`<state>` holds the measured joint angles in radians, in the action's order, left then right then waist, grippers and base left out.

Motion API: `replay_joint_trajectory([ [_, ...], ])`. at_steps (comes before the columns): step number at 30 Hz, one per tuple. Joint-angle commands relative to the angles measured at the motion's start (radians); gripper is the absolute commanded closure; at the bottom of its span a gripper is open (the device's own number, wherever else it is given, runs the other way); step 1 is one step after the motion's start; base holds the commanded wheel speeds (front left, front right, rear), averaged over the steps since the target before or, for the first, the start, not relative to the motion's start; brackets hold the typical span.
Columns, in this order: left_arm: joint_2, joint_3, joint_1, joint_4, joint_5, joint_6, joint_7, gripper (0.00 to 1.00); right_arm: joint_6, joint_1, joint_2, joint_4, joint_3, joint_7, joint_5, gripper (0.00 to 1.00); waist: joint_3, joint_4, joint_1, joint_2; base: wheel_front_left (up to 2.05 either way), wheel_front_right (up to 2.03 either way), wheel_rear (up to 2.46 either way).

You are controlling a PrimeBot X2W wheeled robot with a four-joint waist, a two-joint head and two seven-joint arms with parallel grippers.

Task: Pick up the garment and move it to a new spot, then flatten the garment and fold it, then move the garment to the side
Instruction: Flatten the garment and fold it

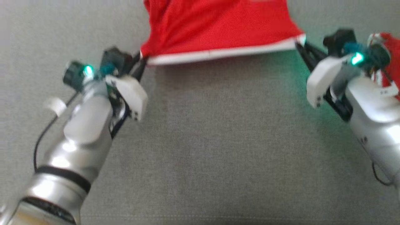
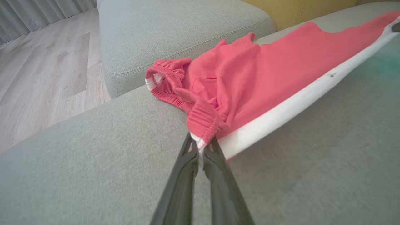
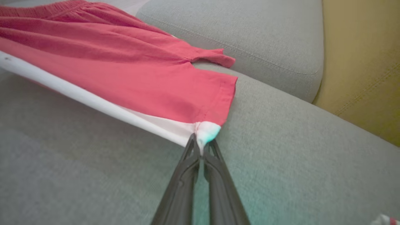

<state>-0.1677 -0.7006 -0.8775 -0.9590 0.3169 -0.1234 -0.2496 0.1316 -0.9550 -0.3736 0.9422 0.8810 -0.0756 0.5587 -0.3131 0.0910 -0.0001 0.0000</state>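
grey sofa cushion; red garment partly resting on it

1. A grey fabric sofa spans the foreground.
2. A grey cushion adjoins the sofa.
3. A yellow surface rises beside the sofa.
4. Pale wood floor lies beside the sofa, with grey curtains beyond.

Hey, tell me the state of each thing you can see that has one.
garment: unfolded, white-trimmed edge pulled taut, waistband end bunched.
left end effector: shut on the garment's waistband corner.
right end effector: shut on the garment's hem corner.
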Motion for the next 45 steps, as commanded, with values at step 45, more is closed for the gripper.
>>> replay_joint_trajectory([
  [45,-0.407,-0.237,0.648,0.826,0.307,0.018,0.355,1.0,-0.001,0.313,-0.628,-0.724,0.387,0.661,0.507,1.0,0.347,-0.025,0.0001,0.0,0.0,0.0,0.0],
])
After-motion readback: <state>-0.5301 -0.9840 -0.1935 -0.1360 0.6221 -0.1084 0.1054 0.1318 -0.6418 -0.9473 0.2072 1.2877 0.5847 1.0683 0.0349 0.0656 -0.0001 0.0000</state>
